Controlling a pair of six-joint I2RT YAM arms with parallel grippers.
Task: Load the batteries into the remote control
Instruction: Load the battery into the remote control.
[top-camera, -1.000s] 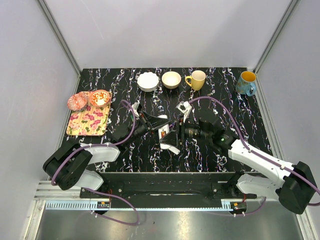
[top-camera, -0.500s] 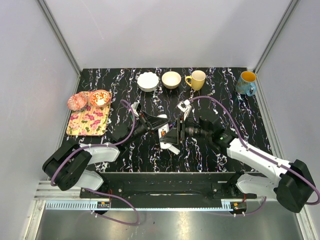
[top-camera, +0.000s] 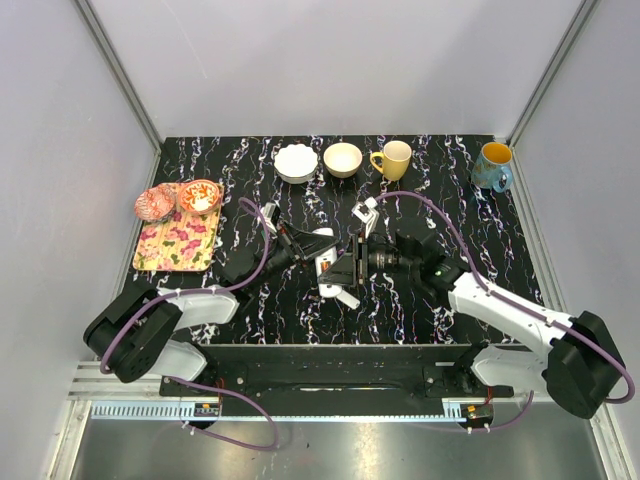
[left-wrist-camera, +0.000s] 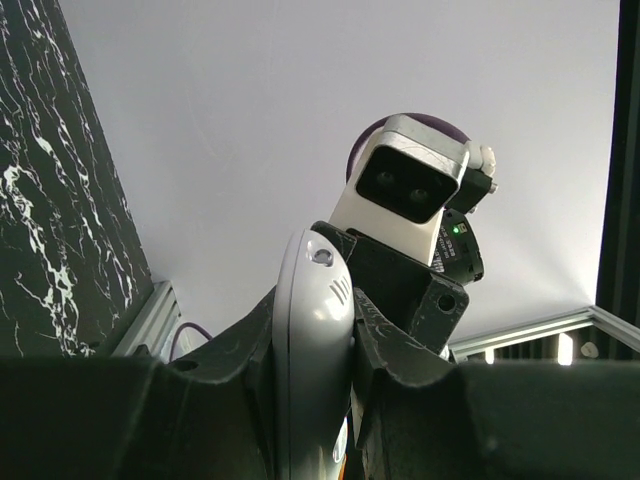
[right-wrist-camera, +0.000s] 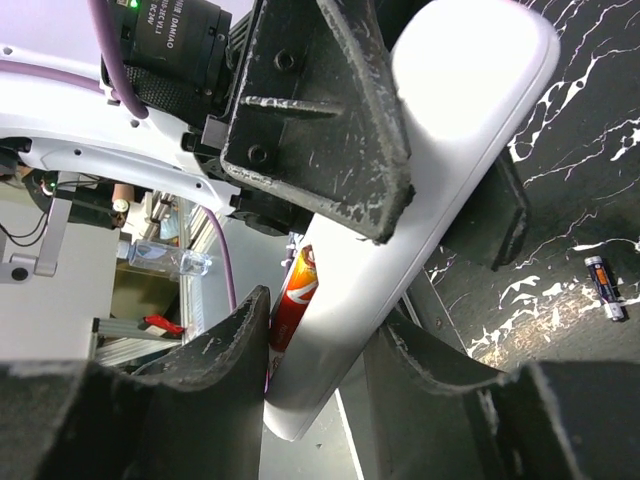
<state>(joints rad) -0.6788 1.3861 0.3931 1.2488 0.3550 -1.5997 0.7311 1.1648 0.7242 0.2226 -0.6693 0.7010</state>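
In the overhead view the remote control (top-camera: 325, 264) is held off the table (top-camera: 440, 200) at the centre of the frame, where both arms meet. The left gripper (left-wrist-camera: 315, 350) is clamped hard on the remote's body. Over the last second the right gripper (right-wrist-camera: 325, 345) has been narrowed around the remote's lower end, where an orange battery (right-wrist-camera: 296, 290) is seen lying against the white shell; whether its fingers (right-wrist-camera: 235, 345) are pressing yet cannot be told. It is judged that this cell is being seated. A dark battery (right-wrist-camera: 604, 287) is left on the table at the right edge of the right wrist view, so loading is unfinished.
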